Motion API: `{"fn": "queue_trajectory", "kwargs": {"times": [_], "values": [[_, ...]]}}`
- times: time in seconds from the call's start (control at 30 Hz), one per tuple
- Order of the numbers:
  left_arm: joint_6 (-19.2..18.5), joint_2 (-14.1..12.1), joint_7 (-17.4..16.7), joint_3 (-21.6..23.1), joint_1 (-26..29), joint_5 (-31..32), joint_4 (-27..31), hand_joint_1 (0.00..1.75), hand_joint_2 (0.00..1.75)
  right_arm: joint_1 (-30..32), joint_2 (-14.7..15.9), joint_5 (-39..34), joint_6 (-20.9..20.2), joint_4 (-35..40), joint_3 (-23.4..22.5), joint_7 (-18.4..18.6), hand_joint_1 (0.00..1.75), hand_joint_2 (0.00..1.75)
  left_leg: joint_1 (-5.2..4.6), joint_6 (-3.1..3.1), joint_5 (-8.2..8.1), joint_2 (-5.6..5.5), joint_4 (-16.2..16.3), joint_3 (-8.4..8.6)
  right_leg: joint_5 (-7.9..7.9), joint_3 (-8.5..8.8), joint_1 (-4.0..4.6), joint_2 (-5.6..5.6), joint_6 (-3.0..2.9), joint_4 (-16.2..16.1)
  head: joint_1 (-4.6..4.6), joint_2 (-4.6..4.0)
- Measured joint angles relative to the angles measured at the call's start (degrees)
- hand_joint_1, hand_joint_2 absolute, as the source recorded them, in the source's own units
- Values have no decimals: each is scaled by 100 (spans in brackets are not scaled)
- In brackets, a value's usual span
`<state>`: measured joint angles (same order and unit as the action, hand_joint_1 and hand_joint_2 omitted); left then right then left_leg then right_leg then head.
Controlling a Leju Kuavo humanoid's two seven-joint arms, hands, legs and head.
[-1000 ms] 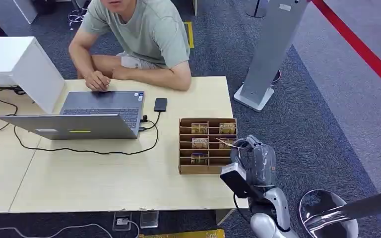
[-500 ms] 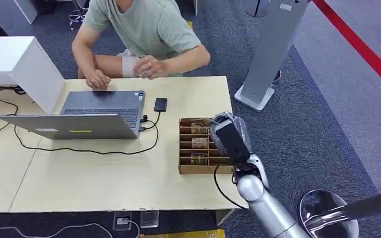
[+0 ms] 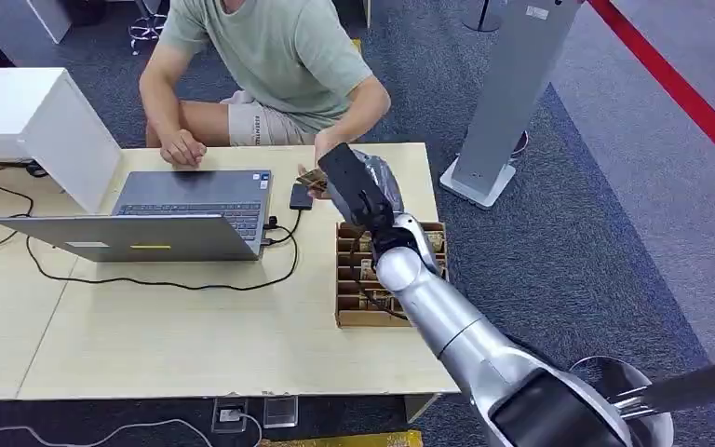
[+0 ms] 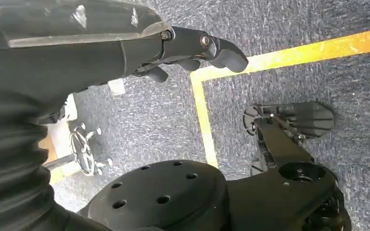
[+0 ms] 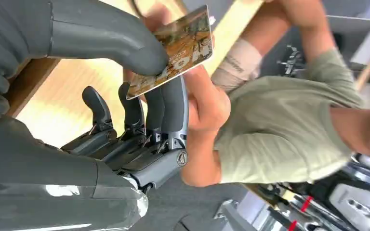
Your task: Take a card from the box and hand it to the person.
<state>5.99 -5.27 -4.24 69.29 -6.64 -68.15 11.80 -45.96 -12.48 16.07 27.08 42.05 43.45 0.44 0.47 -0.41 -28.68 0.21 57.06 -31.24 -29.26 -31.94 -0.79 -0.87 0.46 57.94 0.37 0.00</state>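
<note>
My right hand (image 3: pixel 361 186) reaches out over the cardboard box (image 3: pixel 372 318) toward the seated person (image 3: pixel 279 56). It pinches a brown patterned card (image 5: pixel 173 53) between thumb and fingers (image 5: pixel 166 110). In the head view the card (image 3: pixel 312 176) sits above the black phone, at the person's hand (image 3: pixel 321 155). Close up, the person's hand (image 5: pixel 207 103) is right behind the card, seemingly touching it. My forearm hides the middle of the box, whose slots hold more cards (image 3: pixel 369 296). My left hand (image 4: pixel 192 45) hangs over the carpet with its fingers lightly bent and nothing in them.
An open laptop (image 3: pixel 177 219) with a black cable (image 3: pixel 149 282) takes up the table's left half, and a black phone (image 3: pixel 301 196) lies beside it. A white box (image 3: pixel 28 121) stands at the far left. A grey pillar (image 3: pixel 512 93) rises right of the table.
My right arm has swung from beside the box, up and forward over it, carrying the card to the person. The person lifted one hand off the table to meet the card.
</note>
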Motion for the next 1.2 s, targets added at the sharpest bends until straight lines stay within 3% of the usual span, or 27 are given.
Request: {"fn": "queue_trajectory", "kwargs": {"times": [0.23, 0.27, 0.6, 0.67, 0.77, 0.87, 1.2], "values": [[13, 2, -9, 79, 4, 0, 0, 0, 175, -325, -264, 258, 42, -898, 265, 266, 134, 175, 0, 0, 0, 0, 0, 4, 0, 1, 0, 1, 0, -1, -7, 0], [17, 2, 4, 79, 3, 0, 0, 0, 175, -333, -299, 266, 59, -970, 275, 266, 0, 175, 0, 0, 0, 0, 1, 5, 0, 0, 0, 1, 0, -1, -9, 0], [-17, 2, 94, 125, 4, 61, 0, 0, 175, -408, -317, 247, 214, -1267, 328, 185, 0, 175, 0, 0, 0, 0, 1, 4, 0, 0, 0, 2, 0, -1, -4, 0], [11, 2, 83, 214, 6, -4, 0, 0, 175, -522, -301, -114, 535, -1420, 293, -437, 0, 175, 0, 0, 0, 0, 2, 7, 0, 0, 0, 3, 0, -1, -4, 0], [39, 2, 72, 223, 7, -59, 0, 0, 175, -500, -273, -407, 711, -1276, 161, -877, 0, 175, 0, 0, 0, 1, 2, 8, 1, -1, 0, 4, -1, -1, -9, 0], [59, 2, 66, 225, 11, -98, 0, 0, 175, -459, -190, -606, 763, -943, 19, -1074, 0, 175, 0, 0, 0, 1, 2, 10, 0, 1, 0, 4, 0, -1, -13, 2], [121, 2, 70, 221, 41, -391, 0, 0, 175, 513, 551, -789, 334, 1189, -326, -892, 0, 175, 0, 0, -2, 2, 4, 16, 0, 1, 0, 5, 0, -7, -9, 0]]}}
